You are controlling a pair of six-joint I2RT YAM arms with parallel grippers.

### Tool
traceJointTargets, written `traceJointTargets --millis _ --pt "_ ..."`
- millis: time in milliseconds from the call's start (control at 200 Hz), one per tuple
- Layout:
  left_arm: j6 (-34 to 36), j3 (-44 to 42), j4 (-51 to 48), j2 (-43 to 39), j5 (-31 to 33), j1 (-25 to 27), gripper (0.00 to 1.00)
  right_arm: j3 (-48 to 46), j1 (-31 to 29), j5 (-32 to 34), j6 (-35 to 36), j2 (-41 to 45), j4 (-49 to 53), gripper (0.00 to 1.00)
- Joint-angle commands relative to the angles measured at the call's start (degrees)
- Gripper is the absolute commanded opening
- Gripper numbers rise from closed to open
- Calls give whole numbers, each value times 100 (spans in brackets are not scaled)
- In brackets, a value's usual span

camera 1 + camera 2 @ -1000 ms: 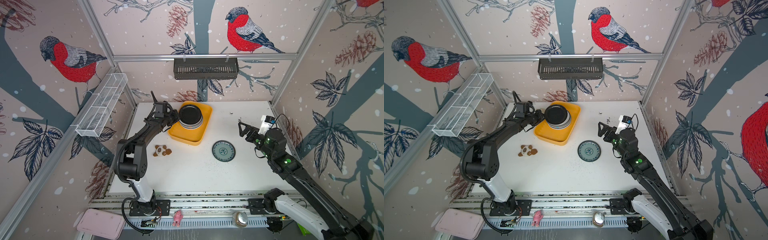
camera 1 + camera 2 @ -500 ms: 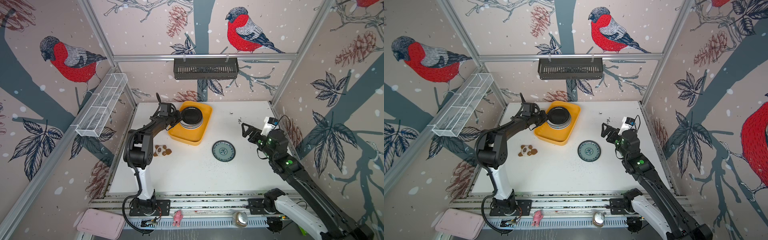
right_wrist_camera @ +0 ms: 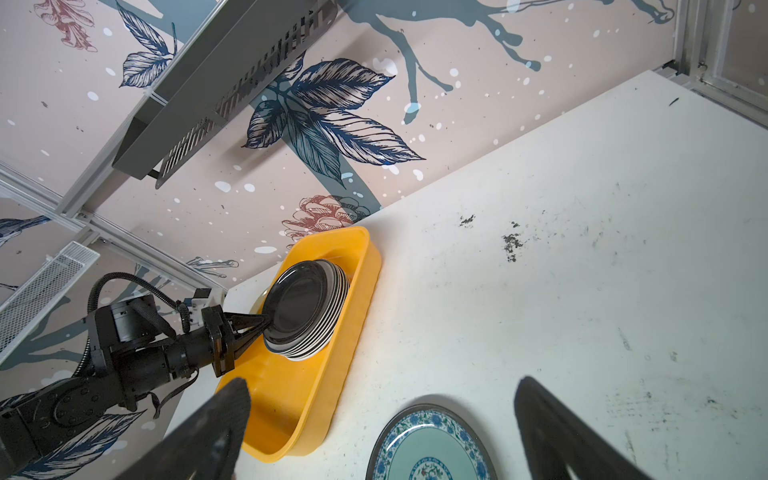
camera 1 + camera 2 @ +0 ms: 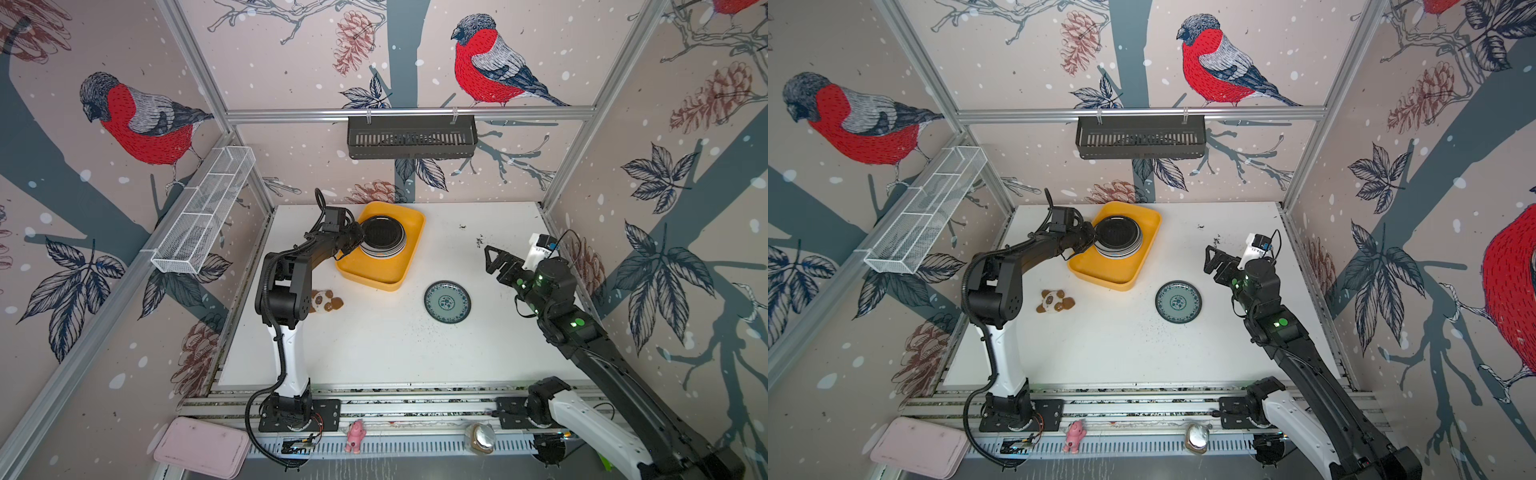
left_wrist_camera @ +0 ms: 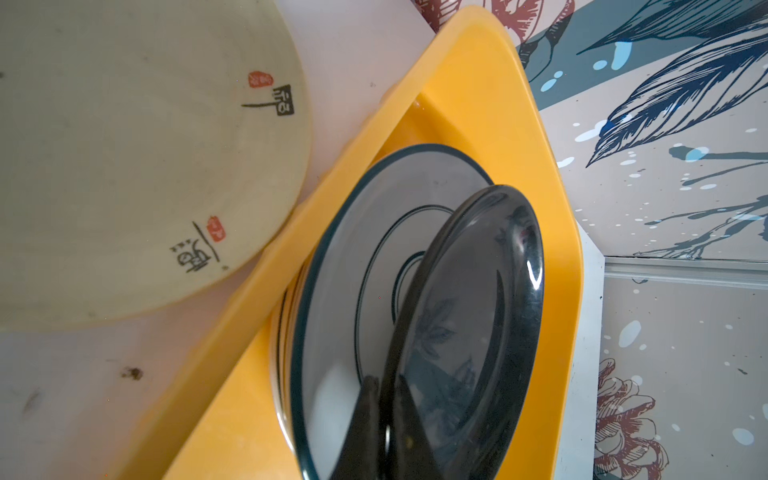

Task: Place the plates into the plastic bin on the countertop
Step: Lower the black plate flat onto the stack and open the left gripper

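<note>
The yellow-orange plastic bin (image 4: pixel 380 274) (image 4: pixel 1104 274) sits at the back of the white countertop (image 4: pixel 386 349). A stack of dark-rimmed white plates (image 5: pixel 345 266) (image 3: pixel 328 328) stands inside it. My left gripper (image 4: pixel 359 239) (image 4: pixel 1092 239) (image 5: pixel 388 419) is shut on the rim of a glossy black plate (image 4: pixel 382 235) (image 4: pixel 1117 232) (image 5: pixel 469 316) (image 3: pixel 297 303), held tilted on top of the stack. A teal patterned plate (image 4: pixel 447 301) (image 4: pixel 1178 301) (image 3: pixel 432 449) lies flat on the countertop. My right gripper (image 4: pixel 490 257) (image 4: pixel 1210 259) (image 3: pixel 382 386) hovers open to its right. A cream lettered plate (image 5: pixel 124 166) lies outside the bin.
A small brown-and-white panda toy (image 4: pixel 326 300) (image 4: pixel 1054 301) lies left of the bin, near the left arm. A black slotted basket (image 4: pixel 411 137) hangs on the back wall and a white wire shelf (image 4: pixel 203 216) on the left wall. Dark specks (image 3: pixel 511 245) dot the countertop.
My left arm has moved its elbow right and toward the back while its gripper lowered the black plate onto the stack. My right gripper has drifted slightly to the right.
</note>
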State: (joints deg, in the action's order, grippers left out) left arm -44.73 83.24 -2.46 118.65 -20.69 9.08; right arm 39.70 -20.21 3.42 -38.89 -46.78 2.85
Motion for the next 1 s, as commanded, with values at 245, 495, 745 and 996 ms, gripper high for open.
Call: traceJointTargets --millis 245,495,745,996 --pt "-9 179 -27 97 239 -12 2 -25 66 -118 -41 -34 -271 100" --pt "15 226 -44 141 144 -12 23 -15 88 -168 -41 -68 -286 100" --pt "138 181 -99 50 135 -6 34 -18 105 -227 -57 -87 -320 100" --pt "345 24 -148 -312 270 1 64 -15 113 -289 -92 -68 -307 100"
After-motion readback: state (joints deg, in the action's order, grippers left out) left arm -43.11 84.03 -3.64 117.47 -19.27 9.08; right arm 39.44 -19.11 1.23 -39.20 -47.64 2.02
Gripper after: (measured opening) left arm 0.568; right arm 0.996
